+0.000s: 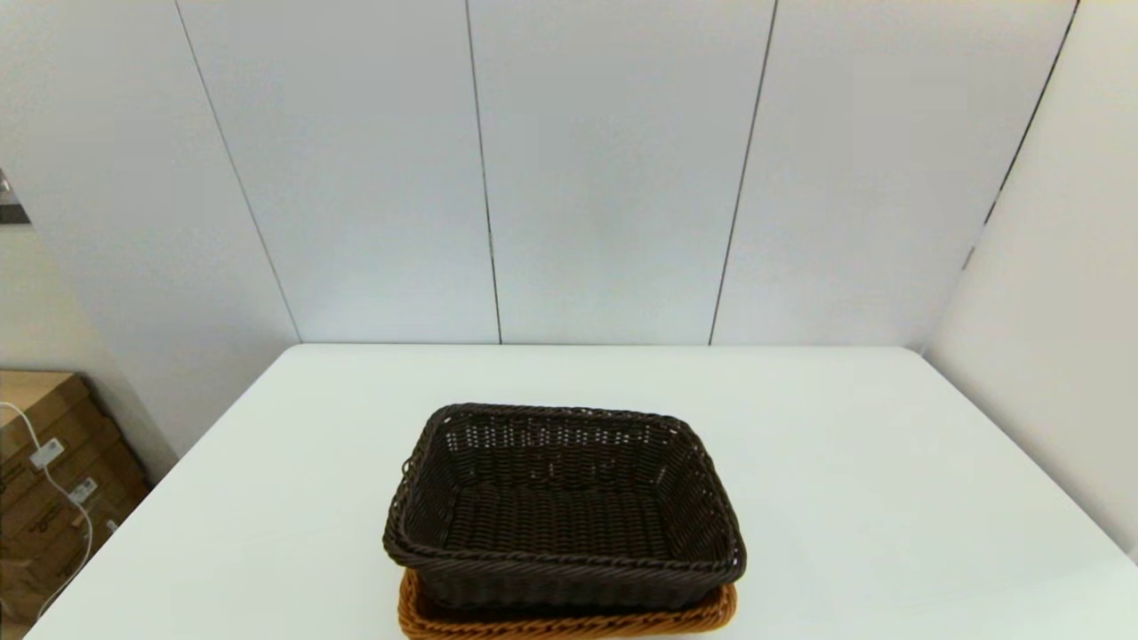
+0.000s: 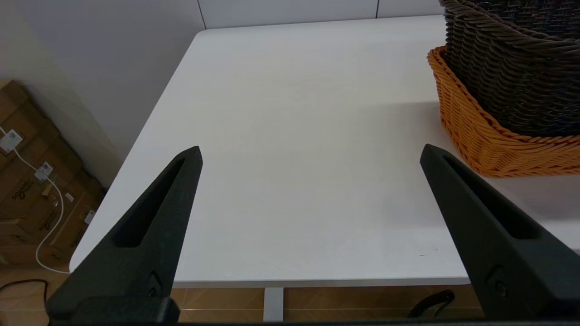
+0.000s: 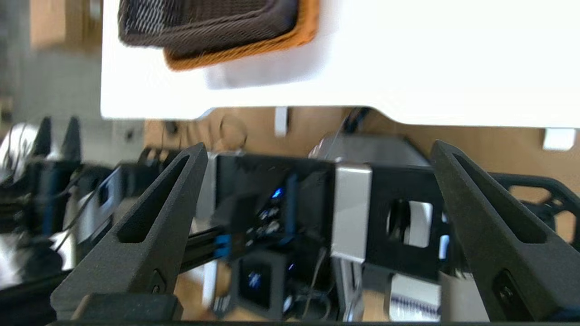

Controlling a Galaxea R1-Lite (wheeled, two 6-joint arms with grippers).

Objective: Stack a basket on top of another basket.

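At lower centre of the head view, the dark brown basket [image 1: 564, 507] sits nested in the orange-tan basket [image 1: 569, 622] on the white table [image 1: 845, 462]. Only wrist views show the left gripper [image 2: 310, 154] and right gripper [image 3: 319, 149], both spread and empty.

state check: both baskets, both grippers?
dark brown basket: upright, empty, nested in the orange-tan one
orange-tan basket: upright on the table, holding the dark one
left gripper: open, empty, beside the baskets
right gripper: open, empty, above table level
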